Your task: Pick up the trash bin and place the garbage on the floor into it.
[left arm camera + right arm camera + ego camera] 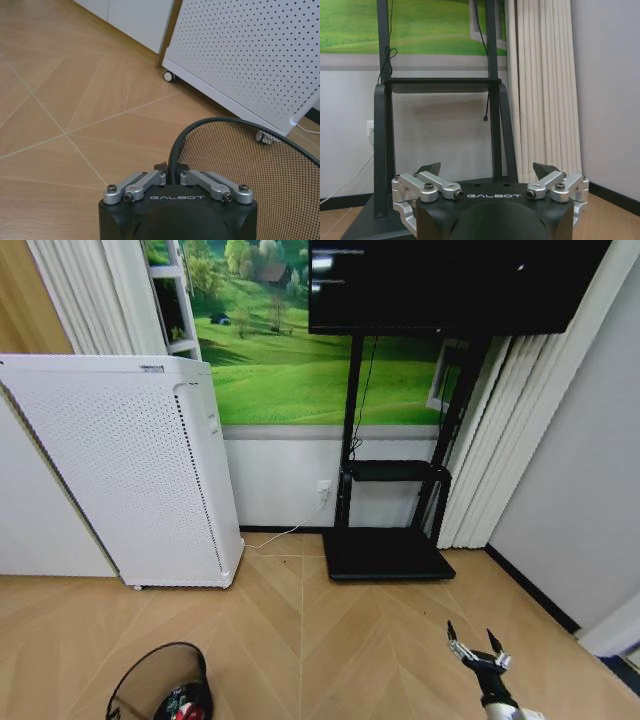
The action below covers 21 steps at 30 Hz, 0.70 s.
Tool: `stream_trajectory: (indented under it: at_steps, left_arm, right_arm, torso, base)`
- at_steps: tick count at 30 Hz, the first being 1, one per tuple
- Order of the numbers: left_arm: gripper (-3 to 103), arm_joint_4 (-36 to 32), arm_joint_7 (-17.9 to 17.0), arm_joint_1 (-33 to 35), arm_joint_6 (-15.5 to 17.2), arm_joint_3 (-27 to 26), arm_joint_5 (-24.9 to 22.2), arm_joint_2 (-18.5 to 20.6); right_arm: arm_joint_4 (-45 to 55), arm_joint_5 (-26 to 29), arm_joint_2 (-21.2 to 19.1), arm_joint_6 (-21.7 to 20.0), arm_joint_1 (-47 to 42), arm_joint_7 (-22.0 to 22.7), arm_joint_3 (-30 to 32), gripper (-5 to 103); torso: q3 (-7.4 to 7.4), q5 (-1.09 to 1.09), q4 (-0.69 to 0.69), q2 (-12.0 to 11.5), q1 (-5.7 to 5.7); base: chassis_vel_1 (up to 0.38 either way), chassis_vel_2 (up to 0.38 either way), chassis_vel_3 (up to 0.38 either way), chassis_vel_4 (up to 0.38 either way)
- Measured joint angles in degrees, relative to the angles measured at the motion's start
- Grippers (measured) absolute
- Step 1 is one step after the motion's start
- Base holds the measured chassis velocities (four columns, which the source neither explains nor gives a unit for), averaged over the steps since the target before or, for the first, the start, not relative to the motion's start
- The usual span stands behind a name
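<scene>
We see the left gripper (171,176) clamped on the trash bin (160,685) rim over the herringbone floor (330,630), beside the white appliance (130,470). The right gripper (490,172) spreads wide, facing the TV stand (390,530).

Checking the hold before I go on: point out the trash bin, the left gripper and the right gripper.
trash bin (260,165): left wrist view, on its mesh wall.
left gripper (170,176): left wrist view, between fingertips clamping the rim.
right gripper (490,169): right wrist view, midway between its spread fingertips.

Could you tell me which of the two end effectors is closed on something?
The left end effector, clamped on the trash bin rim; the right end effector is open, empty.
</scene>
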Motion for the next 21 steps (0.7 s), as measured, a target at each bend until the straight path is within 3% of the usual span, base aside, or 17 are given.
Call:
stream_trajectory:
  at_steps: [7, 15, 18, 21]
  left_arm:
    - [4, -0.6, -1.2, 1.6, -0.1, -0.9, 0.0, -0.1]
    - [36, 0.8, -1.4, 1.6, -1.5, -3.0, 1.8, 0.3]
    - [42, 0.7, -1.2, 1.6, -1.6, -3.5, 2.0, 0.4]
    - [58, 0.0, 1.3, 1.7, -2.4, -5.2, 7.7, -0.2]
  right_arm:
    - [-1.1, 0.4, -0.5, 0.1, 0.6, 0.0, 0.2, 100]
    - [-2.8, 0.7, -0.5, 1.3, 0.9, 0.0, -0.4, 100]
    - [-3.1, 0.7, -0.5, 1.6, 0.8, 0.0, -0.5, 100]
    - [-4.0, 0.5, -0.8, 2.1, 1.0, -0.2, -0.5, 100]
  torso:
    - [0.00, 0.00, 0.00, 0.0, 0.00]
    - [0.00, -0.01, 0.01, 0.0, 0.00]
    - [0.00, -0.01, 0.00, 0.0, 0.00]
    - [0.00, -0.01, 0.00, 0.0, 0.00]
  base:
    - [0.000, 0.000, 0.000, 0.000]
    - [0.000, 0.000, 0.000, 0.000]
    - [0.000, 0.000, 0.000, 0.000]
    - [0.000, 0.000, 0.000, 0.000]
